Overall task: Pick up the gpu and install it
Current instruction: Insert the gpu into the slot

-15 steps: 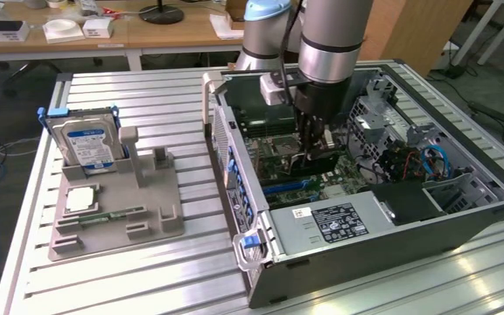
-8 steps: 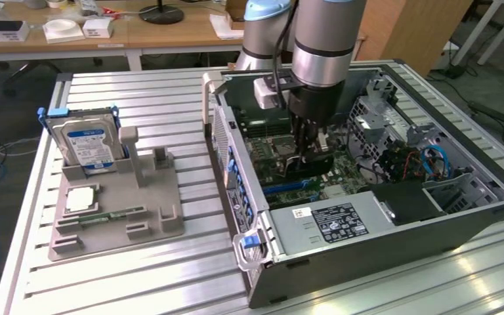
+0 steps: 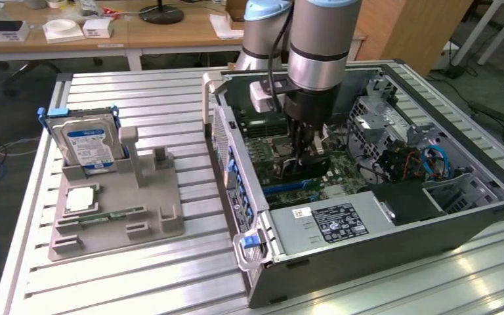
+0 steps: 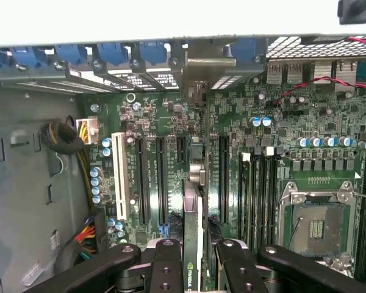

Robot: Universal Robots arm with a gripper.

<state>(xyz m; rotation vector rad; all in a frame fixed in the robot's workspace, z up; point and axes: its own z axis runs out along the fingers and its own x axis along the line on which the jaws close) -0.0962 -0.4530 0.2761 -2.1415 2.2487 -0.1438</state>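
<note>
The pincer (image 4: pixel 198 262) is pinching the gpu (image 4: pixel 193 235) edge-on inside the open computer case (image 3: pixel 392 256), the card hanging just over the motherboard (image 4: pixel 244 128), its long axis running parallel with the expansion slots (image 4: pixel 160 177) beneath.

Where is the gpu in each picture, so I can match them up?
Exterior view: the gpu hangs in the gripper inside the open computer case.
Wrist view: the gpu stands edge-on between the fingers, over the slots.
Shared landmark: the green motherboard.
</note>
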